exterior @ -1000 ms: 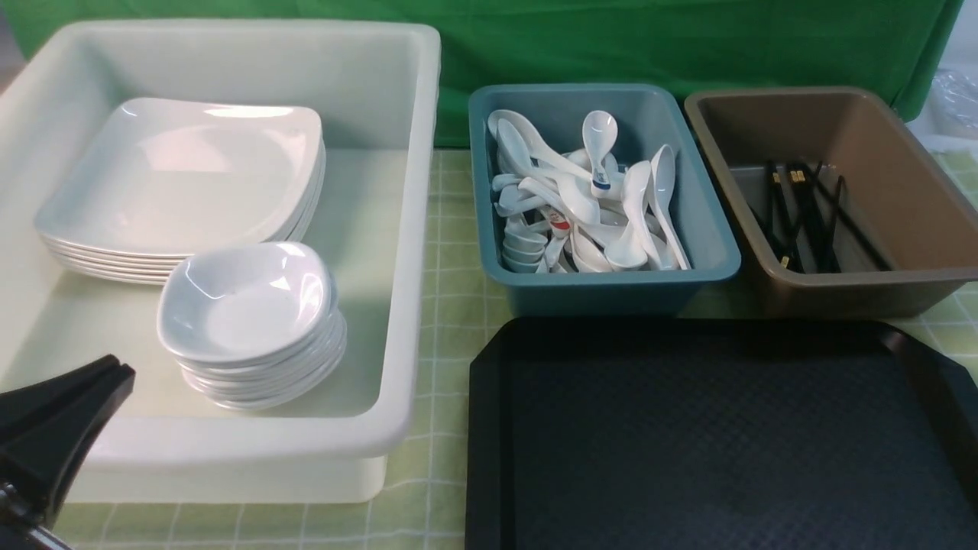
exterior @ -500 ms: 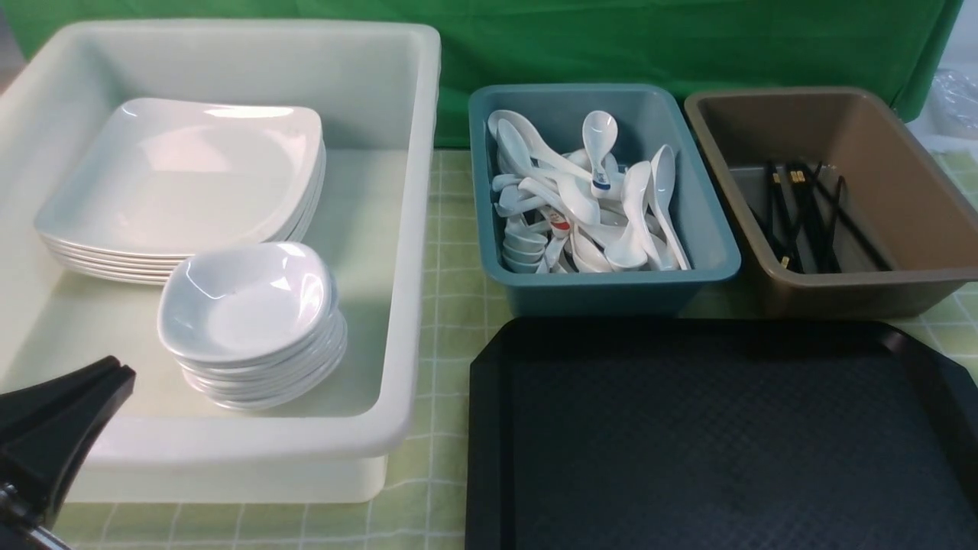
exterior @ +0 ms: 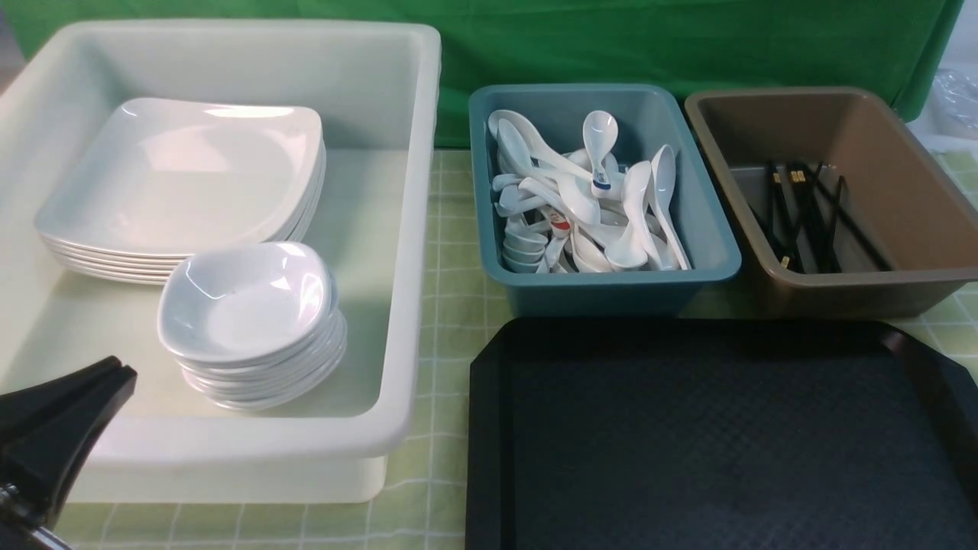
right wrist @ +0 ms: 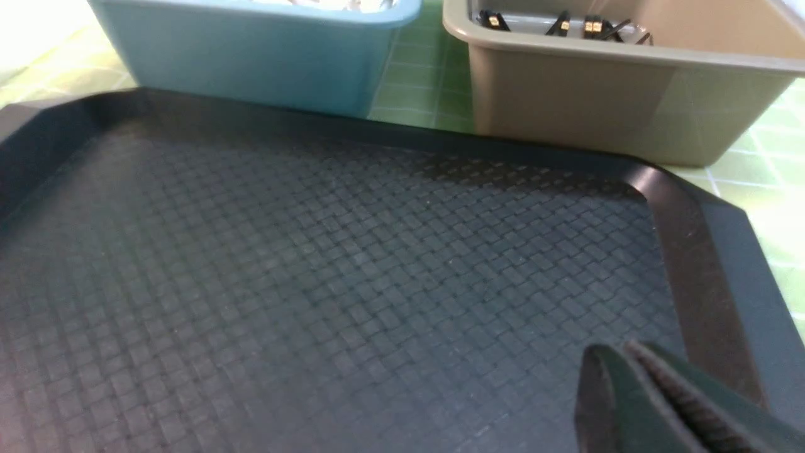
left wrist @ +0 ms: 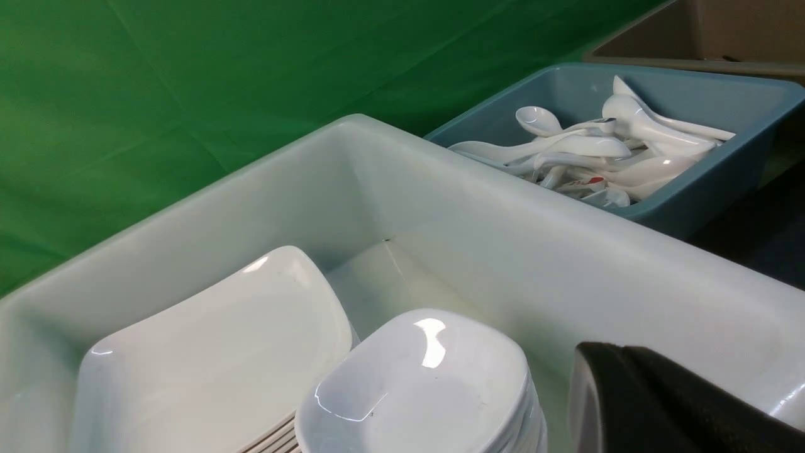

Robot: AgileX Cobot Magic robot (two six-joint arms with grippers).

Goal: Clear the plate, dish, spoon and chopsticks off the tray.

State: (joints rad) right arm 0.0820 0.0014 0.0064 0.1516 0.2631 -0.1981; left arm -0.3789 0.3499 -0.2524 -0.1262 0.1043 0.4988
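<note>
The black tray (exterior: pixel 688 443) lies at the front right with nothing on it. The plate (exterior: pixel 183 172) tops a stack in the white bin (exterior: pixel 412 229), and the dish (exterior: pixel 244 298) tops a smaller stack in front of it. Among the spoons in the teal bin (exterior: pixel 710 252), the spoon (exterior: pixel 599 145) with a blue mark stands propped up. The chopsticks (exterior: pixel 802 214) lie in the brown bin (exterior: pixel 840 286). My left gripper (exterior: pixel 118 370) is shut and empty at the white bin's near left rim, beside the dish stack (left wrist: pixel 427 384). My right gripper (right wrist: pixel 619 352) hovers shut and empty over the tray (right wrist: pixel 314 251).
All three bins stand in a row behind and left of the tray on a green checked cloth (exterior: pixel 451 305). A green backdrop (exterior: pixel 611 38) hangs behind them. The teal bin also holds a spoon with a red mark (exterior: pixel 560 225).
</note>
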